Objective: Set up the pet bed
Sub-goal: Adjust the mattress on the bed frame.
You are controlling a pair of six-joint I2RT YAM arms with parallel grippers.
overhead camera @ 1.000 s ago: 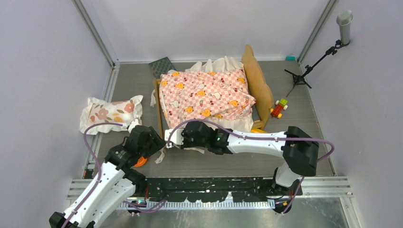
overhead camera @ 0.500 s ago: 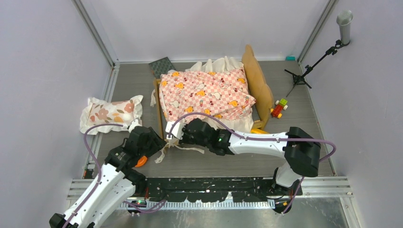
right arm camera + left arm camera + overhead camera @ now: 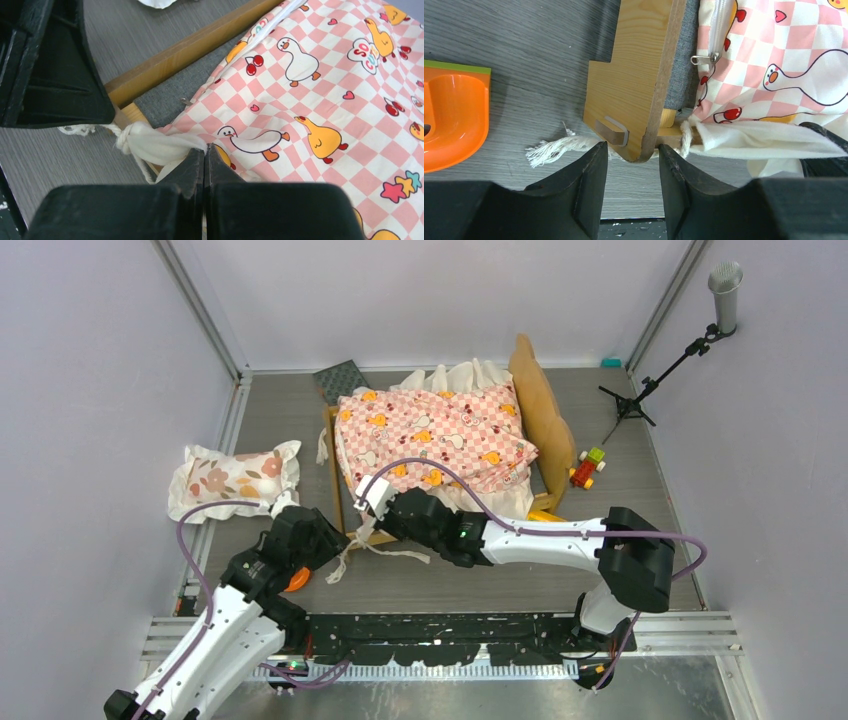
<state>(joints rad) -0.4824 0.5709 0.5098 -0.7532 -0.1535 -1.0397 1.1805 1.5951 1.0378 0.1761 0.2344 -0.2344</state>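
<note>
TOP VIEW: The pet bed (image 3: pixel 545 415) sits mid-table toward the back wall, wavy headboard on the right. A duck-print sheet (image 3: pixel 435 435) is draped over most of it. A floral pillow (image 3: pixel 235 478) lies well apart at the table's left edge, and a toy car (image 3: pixel 587 468) is just right of the headboard. Left arm (image 3: pixel 235 625) and right arm (image 3: pixel 545 538) both reach to the bed's near-left corner.

L WRIST: The left gripper (image 3: pixel 631 147) straddles the bottom corner of the bed's wooden end board, one finger on each side. They are closing but do not pinch the wood yet, only flank it. The grey mattress (image 3: pixel 676 75) shows behind the board, with the sheet's zip pull (image 3: pixel 704 59) next to it. An orange plastic piece (image 3: pixel 454 115) lies on the tabletop (image 3: pixel 524 40) at left. A frayed white cord (image 3: pixel 554 149) trails by the corner.

R WRIST: The right gripper (image 3: pixel 205 150) is clenched tight on the sheet's white knotted tie (image 3: pixel 150 145), at the sheet's edge beside the bed's side rail (image 3: pixel 190 50).
</note>
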